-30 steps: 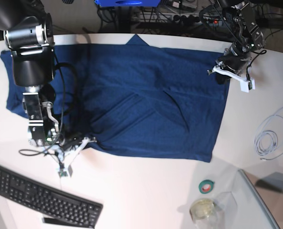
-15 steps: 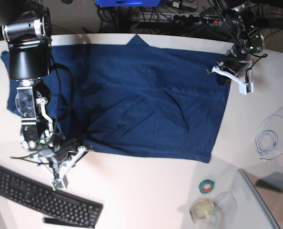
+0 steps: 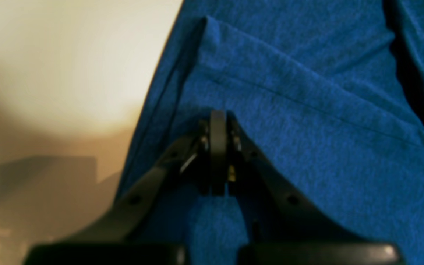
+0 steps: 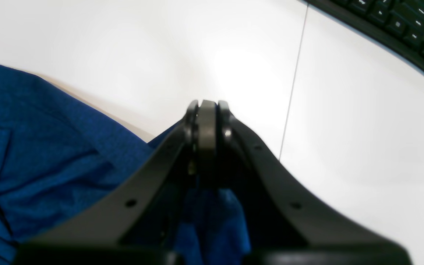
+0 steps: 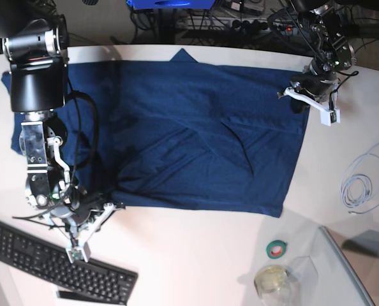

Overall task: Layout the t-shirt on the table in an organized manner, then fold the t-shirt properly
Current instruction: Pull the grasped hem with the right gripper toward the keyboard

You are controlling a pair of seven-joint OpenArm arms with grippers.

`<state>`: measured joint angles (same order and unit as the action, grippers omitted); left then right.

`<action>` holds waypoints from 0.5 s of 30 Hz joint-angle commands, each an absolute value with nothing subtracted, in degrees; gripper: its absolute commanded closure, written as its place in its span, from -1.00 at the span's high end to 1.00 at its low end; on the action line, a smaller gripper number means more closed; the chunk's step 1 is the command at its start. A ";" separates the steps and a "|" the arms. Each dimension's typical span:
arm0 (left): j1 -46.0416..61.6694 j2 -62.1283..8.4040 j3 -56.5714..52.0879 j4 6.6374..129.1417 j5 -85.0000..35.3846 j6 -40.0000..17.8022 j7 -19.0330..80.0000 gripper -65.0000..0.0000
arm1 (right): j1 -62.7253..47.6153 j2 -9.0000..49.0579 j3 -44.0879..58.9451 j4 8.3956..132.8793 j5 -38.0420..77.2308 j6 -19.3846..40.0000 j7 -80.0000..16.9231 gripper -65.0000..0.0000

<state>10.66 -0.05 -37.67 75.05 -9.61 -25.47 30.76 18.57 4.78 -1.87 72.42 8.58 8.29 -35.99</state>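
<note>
Black keyboard at the near left, coiled white cable at the right, green tape roll beside a clear round container

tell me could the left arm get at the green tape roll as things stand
Probably not right now: the left gripper is shut on the t-shirt at its far corner, and the green tape roll lies apart near the front edge, unblocked.
</note>
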 commanded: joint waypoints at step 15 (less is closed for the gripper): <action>10.95 -1.27 -37.93 71.96 -8.57 -24.92 31.96 -1.00 | 20.35 6.37 2.77 73.89 8.66 4.44 -31.16 -0.99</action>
<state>10.55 -1.15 -37.82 72.31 -11.00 -26.35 29.08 18.68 5.93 2.61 72.42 8.64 4.89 -32.75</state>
